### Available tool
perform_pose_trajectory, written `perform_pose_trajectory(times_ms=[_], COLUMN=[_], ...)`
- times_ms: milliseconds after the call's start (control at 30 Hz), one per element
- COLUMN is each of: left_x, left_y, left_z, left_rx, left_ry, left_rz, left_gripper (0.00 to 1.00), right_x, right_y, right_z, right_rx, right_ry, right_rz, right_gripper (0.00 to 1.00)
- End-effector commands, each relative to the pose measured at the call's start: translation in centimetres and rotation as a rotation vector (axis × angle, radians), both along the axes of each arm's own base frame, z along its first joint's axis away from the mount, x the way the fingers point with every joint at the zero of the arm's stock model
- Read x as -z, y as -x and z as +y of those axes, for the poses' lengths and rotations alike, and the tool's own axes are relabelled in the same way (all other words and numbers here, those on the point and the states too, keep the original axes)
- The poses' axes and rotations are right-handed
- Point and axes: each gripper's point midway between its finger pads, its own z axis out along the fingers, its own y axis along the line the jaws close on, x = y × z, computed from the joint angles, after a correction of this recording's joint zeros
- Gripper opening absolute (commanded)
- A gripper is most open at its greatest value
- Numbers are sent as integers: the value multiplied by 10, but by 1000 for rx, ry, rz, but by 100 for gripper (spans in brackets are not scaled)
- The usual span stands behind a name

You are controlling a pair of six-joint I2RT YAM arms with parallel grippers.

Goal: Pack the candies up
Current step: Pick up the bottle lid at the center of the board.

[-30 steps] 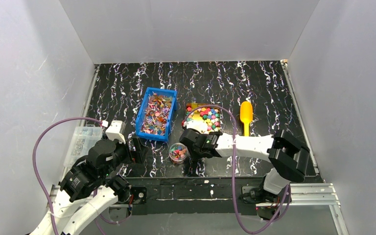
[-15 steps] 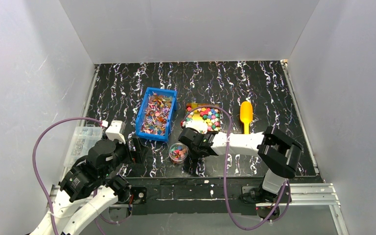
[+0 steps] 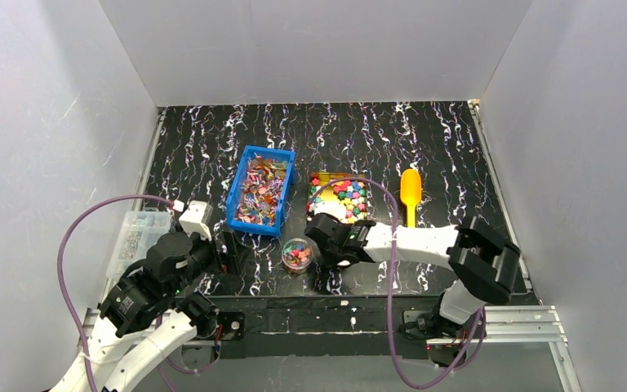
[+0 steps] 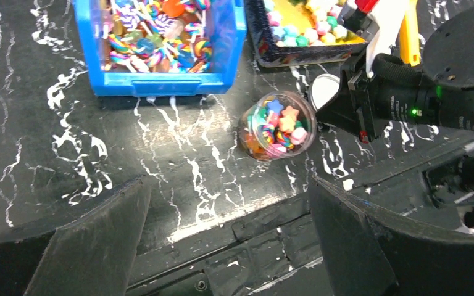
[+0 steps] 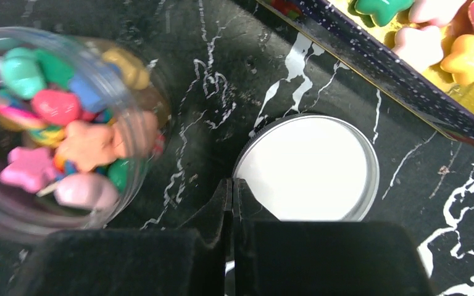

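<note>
Right arm has eased back toward the right edge; left arm is unchanged. The right gripper (image 5: 232, 185), jaws pressed together on nothing, sits at the rim of the white lid (image 5: 308, 166), which lies flat beside the jar (image 4: 276, 125) at mid-counter by the near edge. Candies (image 5: 77, 145) fill the jar. The left gripper (image 4: 227, 203) hangs with jaws wide. Filling appears done and capping is in hand, so the next move calls for opening the jaws to grasp the lid.

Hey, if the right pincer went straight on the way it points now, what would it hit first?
Probably the white lid lying flat beside the candy jar: the shut right pincer aims at its near edge. Depth is unclear, so it might land on the table beside it.
</note>
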Motion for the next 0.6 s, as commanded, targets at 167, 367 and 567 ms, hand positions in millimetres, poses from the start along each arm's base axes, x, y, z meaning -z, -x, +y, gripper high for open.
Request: perform_pose_trajectory(times_ms=[167,367,567], left_x=[-20,-46,-62], left_y=[20,35,55], left_z=[-46,-63,-79], left_rx=[308,489,728], left_ry=[87,87,75], left_rz=[-25,-57,-129], left_gripper=[98,98,99], right_x=[-83,-133,-189], right_y=[21,50,85], right_z=[4,11,21], right_rx=[-115,-279,-485], right_ry=[-236,-403,-562], right_rz=[-21,9,51], right_gripper=[1,1,1])
